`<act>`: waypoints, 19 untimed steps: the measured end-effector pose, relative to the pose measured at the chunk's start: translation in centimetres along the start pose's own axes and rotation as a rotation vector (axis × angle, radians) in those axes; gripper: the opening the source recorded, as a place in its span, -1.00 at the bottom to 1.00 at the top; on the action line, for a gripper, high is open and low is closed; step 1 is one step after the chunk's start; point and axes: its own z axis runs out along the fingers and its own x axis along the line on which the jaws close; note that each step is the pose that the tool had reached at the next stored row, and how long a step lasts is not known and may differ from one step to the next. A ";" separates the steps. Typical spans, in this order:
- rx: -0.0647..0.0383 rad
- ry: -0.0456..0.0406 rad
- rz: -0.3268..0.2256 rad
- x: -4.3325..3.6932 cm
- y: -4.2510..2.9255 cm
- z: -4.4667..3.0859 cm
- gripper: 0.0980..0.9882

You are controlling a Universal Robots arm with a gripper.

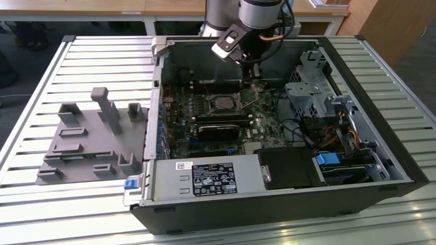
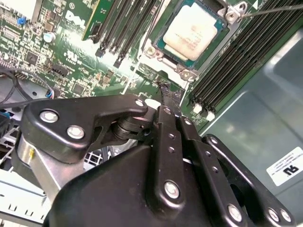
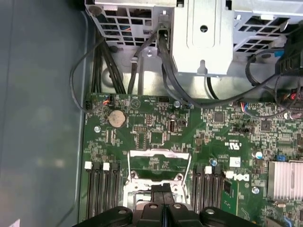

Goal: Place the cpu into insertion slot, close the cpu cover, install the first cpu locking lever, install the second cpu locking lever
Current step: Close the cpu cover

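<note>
The cpu [image 2: 191, 30], a small square chip with a silvery top, lies in its socket on the green motherboard; the exterior view shows the cpu [image 1: 223, 103] in the middle of the open case. The cpu cover [image 3: 160, 153], a thin metal frame with an open window, stands raised, and the board shows through it. My gripper [image 3: 162, 190] has its fingers pressed together on the cover's near edge. In the second wrist view the gripper [image 2: 165, 92] sits just beside the socket. A thin wire locking lever [image 2: 272, 8] sticks out free by the socket's corner.
The case holds a power supply box [image 1: 208, 178] at the front, a metal drive cage [image 1: 310, 97] with cables on the exterior view's right, and a black block [image 1: 221, 130] below the socket. Memory slots [image 2: 236, 61] flank the socket. A grey fixture plate [image 1: 89, 138] lies outside.
</note>
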 end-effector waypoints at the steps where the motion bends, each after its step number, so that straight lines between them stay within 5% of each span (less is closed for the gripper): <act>1: 0.001 0.0000 0.000 0.03 0.12 0.02 -0.98; 19: 0.005 -0.0001 -0.029 0.13 2.17 0.28 -0.98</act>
